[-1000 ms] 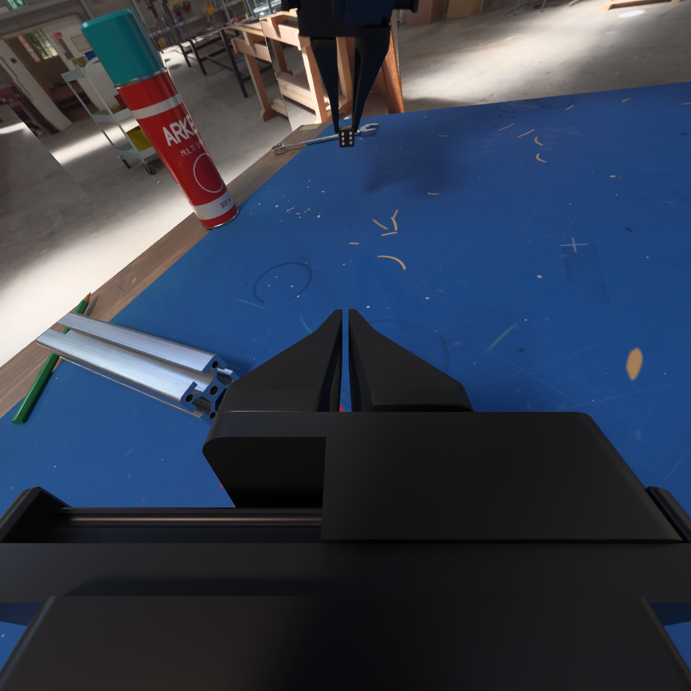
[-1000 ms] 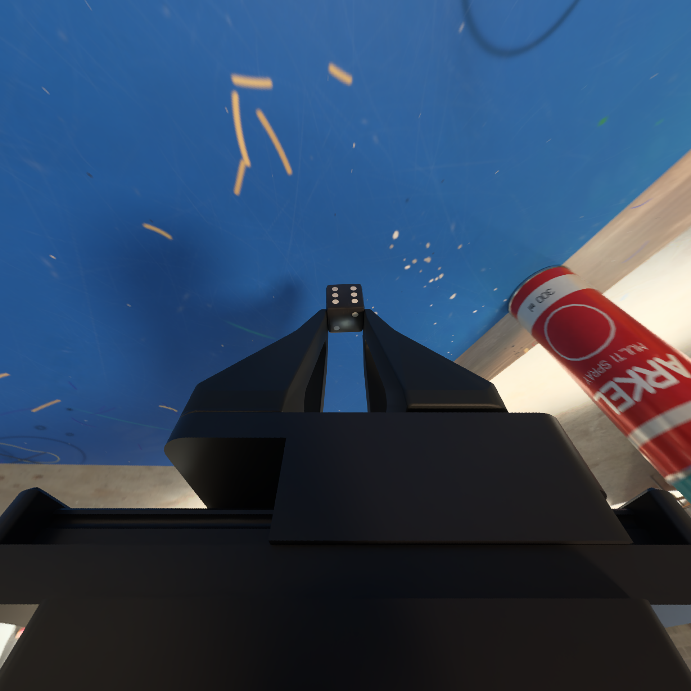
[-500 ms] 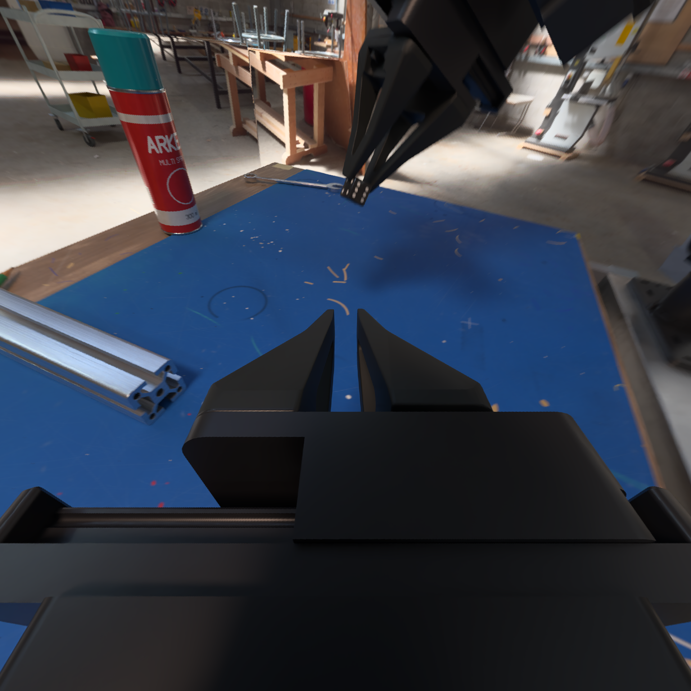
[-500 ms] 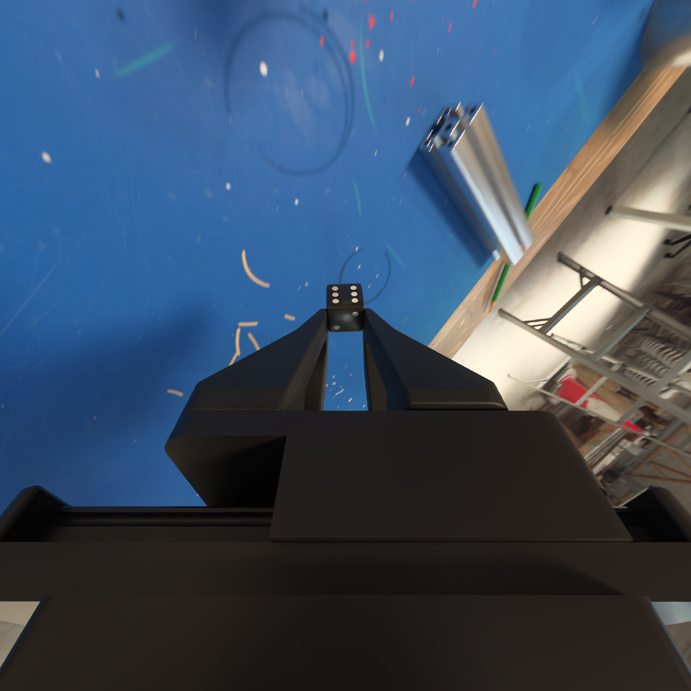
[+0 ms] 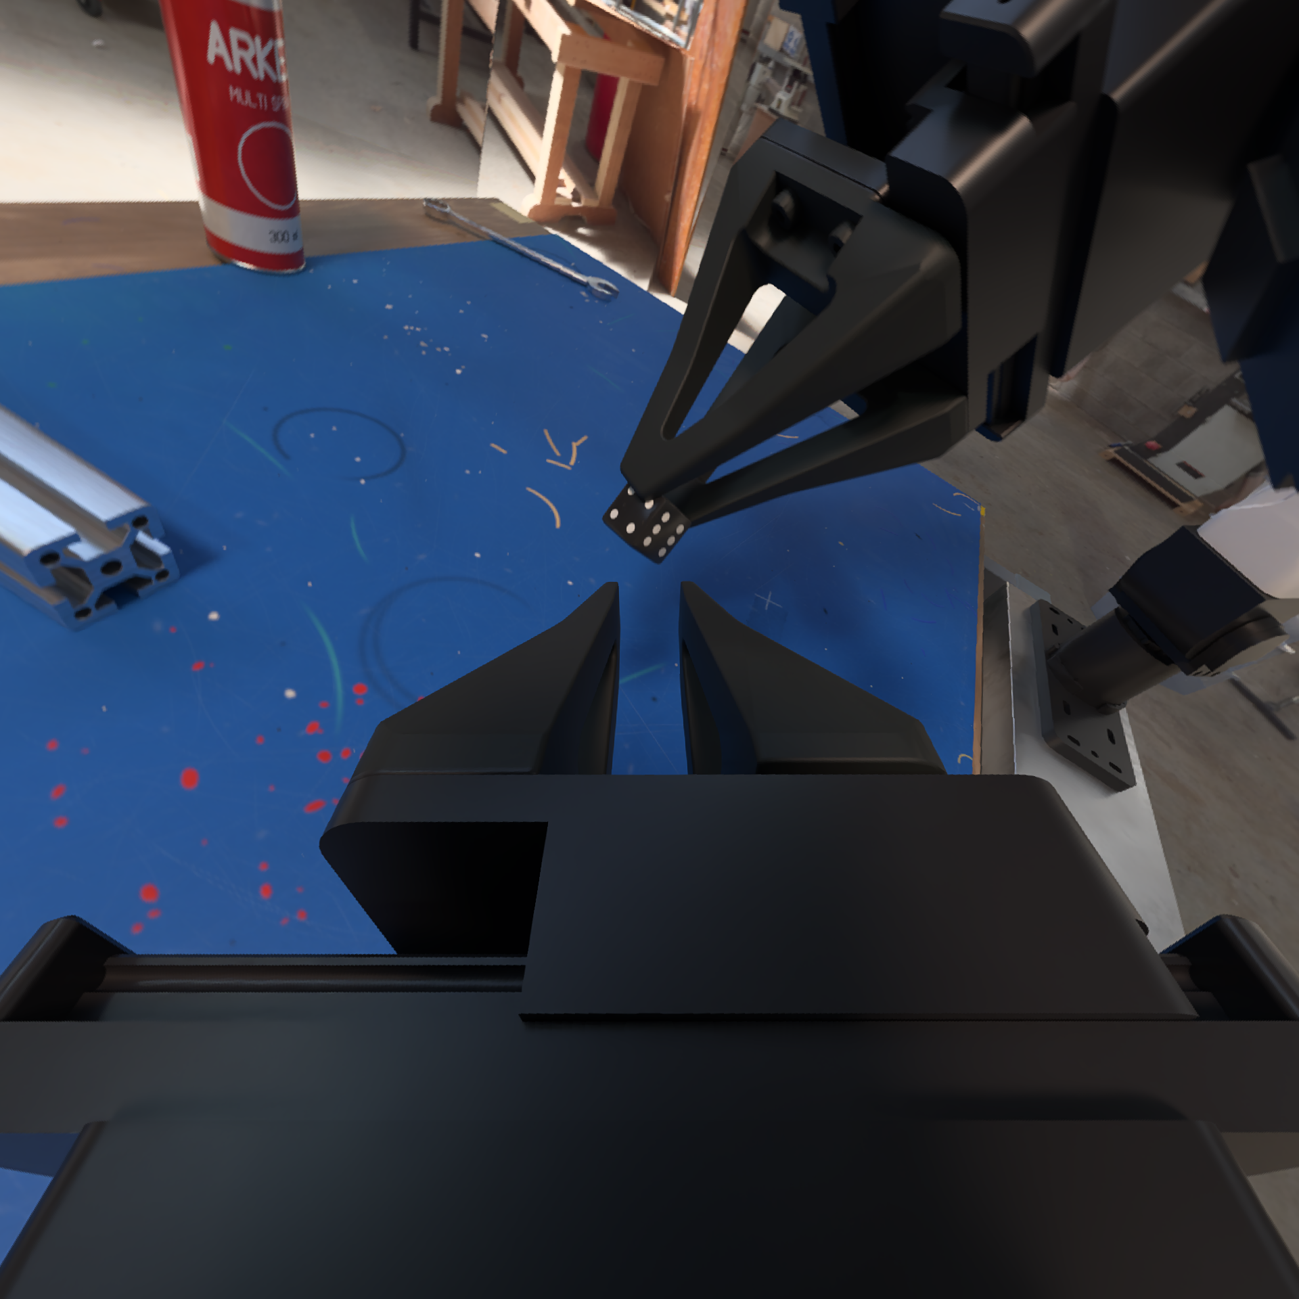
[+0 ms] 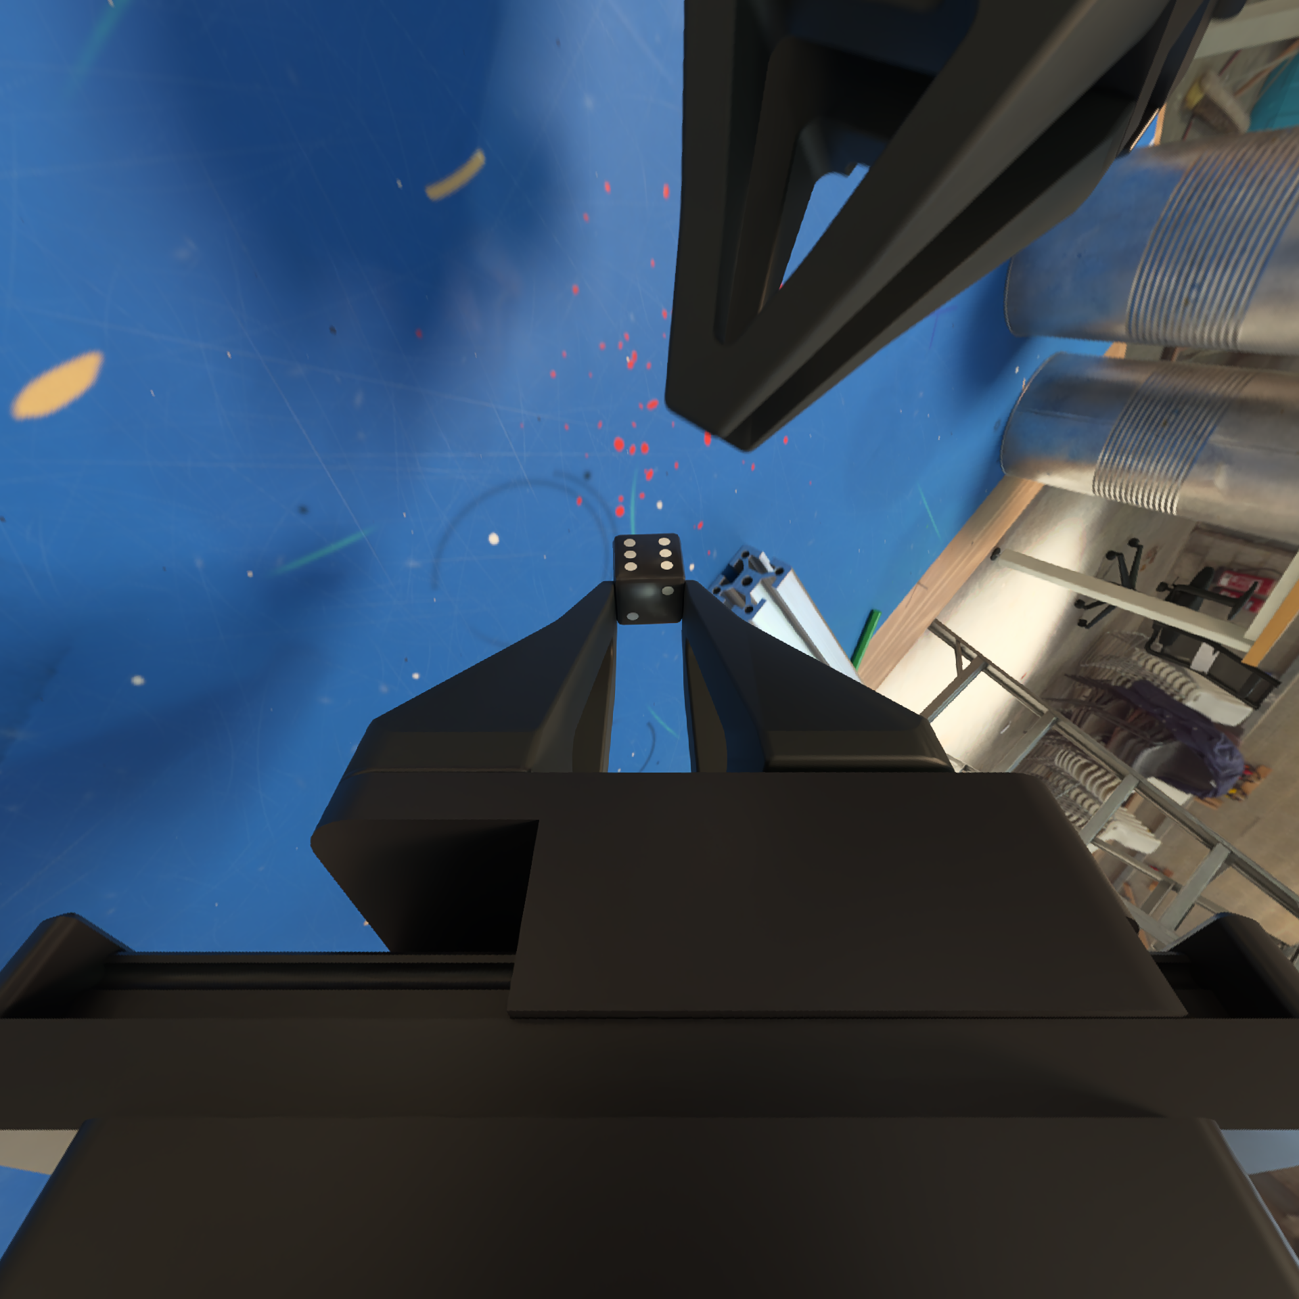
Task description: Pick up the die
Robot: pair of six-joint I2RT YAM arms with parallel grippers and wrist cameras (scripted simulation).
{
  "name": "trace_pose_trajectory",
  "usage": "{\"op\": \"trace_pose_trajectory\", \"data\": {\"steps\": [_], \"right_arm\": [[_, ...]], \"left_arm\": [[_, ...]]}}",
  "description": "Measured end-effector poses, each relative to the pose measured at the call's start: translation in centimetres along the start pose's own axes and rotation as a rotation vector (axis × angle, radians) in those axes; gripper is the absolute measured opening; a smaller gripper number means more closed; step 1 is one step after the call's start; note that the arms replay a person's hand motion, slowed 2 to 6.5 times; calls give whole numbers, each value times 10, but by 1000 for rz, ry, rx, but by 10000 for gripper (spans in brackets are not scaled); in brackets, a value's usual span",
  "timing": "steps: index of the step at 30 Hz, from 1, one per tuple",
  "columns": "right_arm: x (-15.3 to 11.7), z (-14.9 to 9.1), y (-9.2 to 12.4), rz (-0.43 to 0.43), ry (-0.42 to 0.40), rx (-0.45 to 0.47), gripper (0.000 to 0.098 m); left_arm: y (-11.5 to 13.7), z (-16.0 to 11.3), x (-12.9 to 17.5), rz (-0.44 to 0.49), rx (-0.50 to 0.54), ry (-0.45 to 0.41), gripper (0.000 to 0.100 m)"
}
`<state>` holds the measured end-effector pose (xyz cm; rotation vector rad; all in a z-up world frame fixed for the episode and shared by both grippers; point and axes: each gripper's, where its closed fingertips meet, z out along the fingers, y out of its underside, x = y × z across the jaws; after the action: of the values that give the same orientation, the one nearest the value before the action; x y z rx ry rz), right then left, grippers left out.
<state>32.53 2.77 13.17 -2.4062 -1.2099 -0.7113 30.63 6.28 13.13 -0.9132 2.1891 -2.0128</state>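
Right claw (image 6: 648, 594) tips clamped on black die (image 6: 647, 578), off the mat (image 6: 211, 281).

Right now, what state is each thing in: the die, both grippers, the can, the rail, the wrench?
die: lifted off the mat, pinched at the fingertips
right gripper: shut on the die
left gripper: slightly open, empty
spray can: upright
aluminium rail: lying flat
wrench: lying flat

Blue mat (image 5: 211, 365) (spray can (image 5: 239, 133), wrench (image 5: 520, 242), aluminium profile (image 5: 77, 541))
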Motion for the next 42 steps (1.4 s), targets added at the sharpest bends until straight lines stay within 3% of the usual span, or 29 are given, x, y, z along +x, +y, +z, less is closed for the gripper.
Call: {"op": "trace_pose_trajectory", "data": {"steps": [6,17,42], "right_arm": [[-7,19,-18,-8,-55,-7,158],[-18,39,-23,14,-147,-78,158],[-40,39,-27,13,-202,-135,158]], "left_arm": [[16,-6,1,-73,-13,-49,162],[33,-20,-2,-137,-8,-106,170],[38,-19,11,-140,-18,-127,175]]}}
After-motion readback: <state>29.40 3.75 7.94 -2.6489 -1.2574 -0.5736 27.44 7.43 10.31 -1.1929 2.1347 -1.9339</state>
